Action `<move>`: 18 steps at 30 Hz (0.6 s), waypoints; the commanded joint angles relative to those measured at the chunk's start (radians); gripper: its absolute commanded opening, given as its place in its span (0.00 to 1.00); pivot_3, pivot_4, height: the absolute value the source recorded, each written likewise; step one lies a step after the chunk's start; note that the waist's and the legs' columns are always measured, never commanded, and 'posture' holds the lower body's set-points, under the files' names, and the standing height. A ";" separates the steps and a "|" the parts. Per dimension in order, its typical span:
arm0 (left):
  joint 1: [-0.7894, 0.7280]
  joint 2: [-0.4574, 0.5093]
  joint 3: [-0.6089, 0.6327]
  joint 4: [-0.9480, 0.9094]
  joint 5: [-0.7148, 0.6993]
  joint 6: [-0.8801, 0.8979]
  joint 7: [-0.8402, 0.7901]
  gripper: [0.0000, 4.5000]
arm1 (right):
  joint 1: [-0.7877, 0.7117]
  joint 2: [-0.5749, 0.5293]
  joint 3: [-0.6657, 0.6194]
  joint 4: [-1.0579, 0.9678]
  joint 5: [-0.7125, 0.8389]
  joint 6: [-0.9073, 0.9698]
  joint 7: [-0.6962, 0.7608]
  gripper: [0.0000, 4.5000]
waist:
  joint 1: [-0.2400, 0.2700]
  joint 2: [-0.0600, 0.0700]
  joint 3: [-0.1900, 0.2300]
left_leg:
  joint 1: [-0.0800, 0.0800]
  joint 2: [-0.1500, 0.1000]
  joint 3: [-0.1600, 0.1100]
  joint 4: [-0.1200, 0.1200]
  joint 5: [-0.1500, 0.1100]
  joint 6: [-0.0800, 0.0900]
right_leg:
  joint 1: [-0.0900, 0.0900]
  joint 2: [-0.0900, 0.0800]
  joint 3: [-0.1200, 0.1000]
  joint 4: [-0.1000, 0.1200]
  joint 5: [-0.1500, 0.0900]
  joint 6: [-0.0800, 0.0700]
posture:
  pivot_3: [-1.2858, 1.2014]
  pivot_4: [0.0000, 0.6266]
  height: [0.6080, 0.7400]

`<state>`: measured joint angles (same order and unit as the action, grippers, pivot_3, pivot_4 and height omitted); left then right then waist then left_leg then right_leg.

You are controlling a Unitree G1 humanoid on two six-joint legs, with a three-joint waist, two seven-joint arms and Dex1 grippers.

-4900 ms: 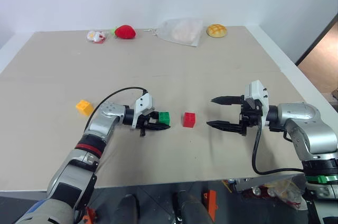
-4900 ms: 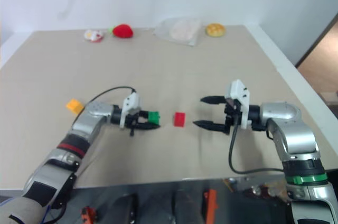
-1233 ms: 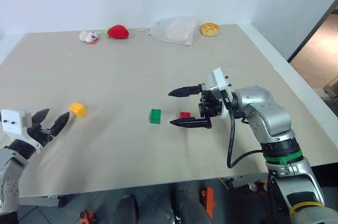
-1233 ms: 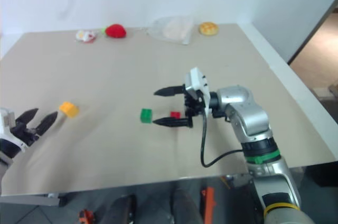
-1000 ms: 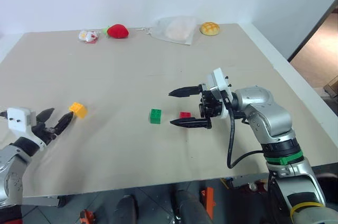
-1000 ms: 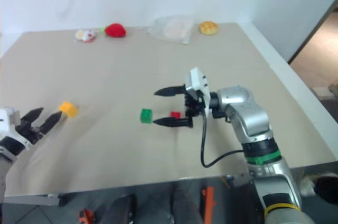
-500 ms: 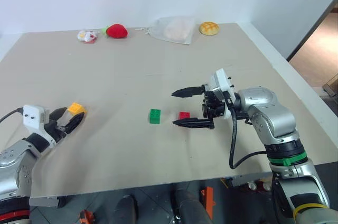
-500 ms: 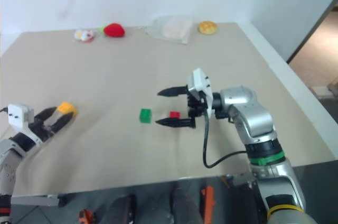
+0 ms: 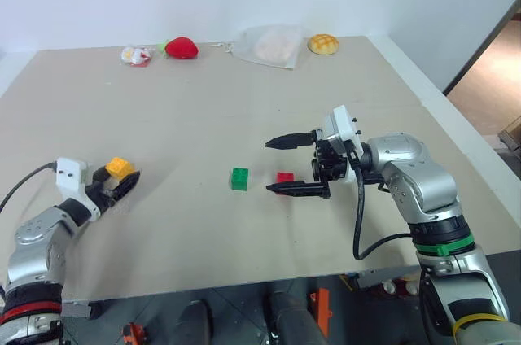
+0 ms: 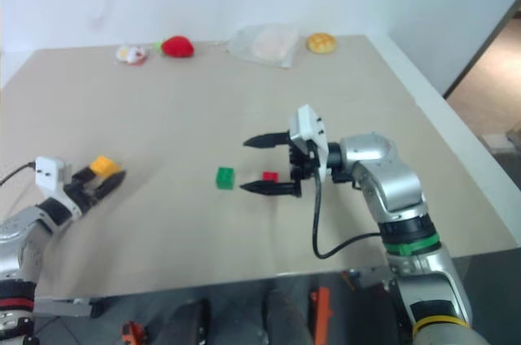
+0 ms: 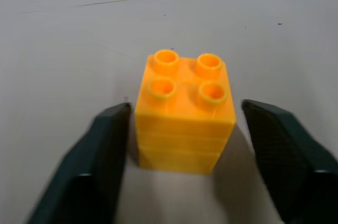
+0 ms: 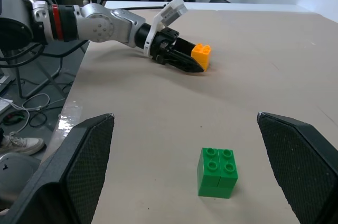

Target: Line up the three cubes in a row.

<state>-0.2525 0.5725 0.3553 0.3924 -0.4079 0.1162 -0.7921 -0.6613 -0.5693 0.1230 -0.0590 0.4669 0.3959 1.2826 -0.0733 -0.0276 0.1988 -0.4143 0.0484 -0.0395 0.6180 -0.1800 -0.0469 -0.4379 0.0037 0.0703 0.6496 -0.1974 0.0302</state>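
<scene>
On the tan table (image 9: 203, 117), the left gripper (image 9: 122, 181) sits around the yellow-orange cube (image 9: 119, 168) at 9 o'clock. The green cube (image 9: 238, 178) and red cube (image 9: 284, 177) sit near the middle. The right gripper (image 9: 281, 166) at 3 o'clock has its fingers wide apart by the red one.

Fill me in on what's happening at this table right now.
A two-armed robot is lining up three cubes. Its left end effector straddles the yellow-orange cube near the table's left side, a gap between it and each finger, so it isn't gripped yet. The green cube and red cube sit side by side mid-table, a small gap apart. The right end effector hangs wide open by the red cube, holding nothing.
</scene>
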 commanded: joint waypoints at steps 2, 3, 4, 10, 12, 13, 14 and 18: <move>-0.039 0.007 -0.007 0.041 0.005 -0.040 -0.030 0.38 | 0.010 -0.010 -0.029 -0.050 0.029 0.008 -0.009 1.00 | 0.000 0.000 0.000 | 0.000 0.000 0.000 0.000 0.000 0.000 | 0.000 0.000 0.000 0.000 0.000 0.000 | 0.52 0.24 1.00; -0.045 0.007 -0.009 0.047 0.007 -0.043 -0.035 0.31 | 0.012 -0.009 -0.033 -0.056 0.034 0.013 -0.013 1.00 | 0.000 0.000 0.000 | 0.000 0.000 0.000 0.000 0.000 0.000 | 0.000 0.000 0.000 0.000 0.000 0.000 | 0.52 0.24 1.00; -0.051 0.005 -0.013 0.052 0.010 -0.045 -0.037 0.30 | 0.013 -0.005 -0.040 -0.064 0.045 0.022 -0.020 1.00 | 0.001 0.000 0.000 | 0.000 0.000 0.000 0.000 0.000 0.000 | 0.000 0.000 0.000 0.000 0.001 0.001 | 0.52 0.24 1.00; -0.081 -0.001 -0.061 0.044 0.042 -0.045 -0.038 0.30 | 0.023 0.005 -0.055 -0.105 0.086 0.058 -0.056 1.00 | 0.005 0.000 0.000 | 0.000 0.000 0.000 0.001 0.001 0.000 | 0.001 0.000 0.000 0.001 0.001 0.001 | 0.52 0.24 1.00; -0.096 -0.009 -0.112 0.008 0.060 -0.051 -0.073 0.30 | 0.029 0.004 -0.055 -0.111 0.089 0.059 -0.065 1.00 | 0.009 0.000 0.000 | 0.000 0.000 0.000 0.002 0.001 0.000 | 0.001 0.000 0.000 0.001 0.002 0.001 | 0.52 0.24 1.00; -0.107 -0.015 -0.133 -0.009 0.065 -0.048 -0.084 0.30 | 0.033 0.001 -0.056 -0.113 0.091 0.059 -0.066 1.00 | 0.012 0.000 0.000 | 0.000 -0.001 0.000 0.002 0.001 -0.001 | 0.001 -0.001 0.000 0.001 0.002 0.002 | 0.52 0.24 1.00; -0.120 -0.019 -0.155 -0.025 0.067 -0.042 -0.101 0.30 | 0.036 -0.001 -0.057 -0.116 0.092 0.060 -0.070 1.00 | 0.019 0.000 0.000 | 0.000 -0.001 0.000 0.003 0.001 -0.001 | 0.002 -0.001 0.000 0.001 0.002 0.002 | 0.52 0.24 1.00; -0.185 -0.035 -0.237 -0.072 0.058 -0.010 -0.171 0.30 | 0.046 -0.020 -0.084 -0.133 0.117 0.080 -0.082 1.00 | 0.026 0.000 0.000 | -0.001 -0.001 0.001 0.004 0.001 -0.001 | 0.001 -0.001 0.001 0.000 0.002 0.002 | 0.52 0.24 1.00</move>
<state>-0.4035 0.5273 0.1316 0.3733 -0.3480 0.0985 -0.9309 -0.6121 -0.5716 0.0863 -0.1439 0.5535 0.4710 1.2099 -0.0470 -0.0281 0.1985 -0.4165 0.0477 -0.0383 0.6216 -0.1788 -0.0476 -0.4380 0.0030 0.0713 0.6501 -0.1952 0.0328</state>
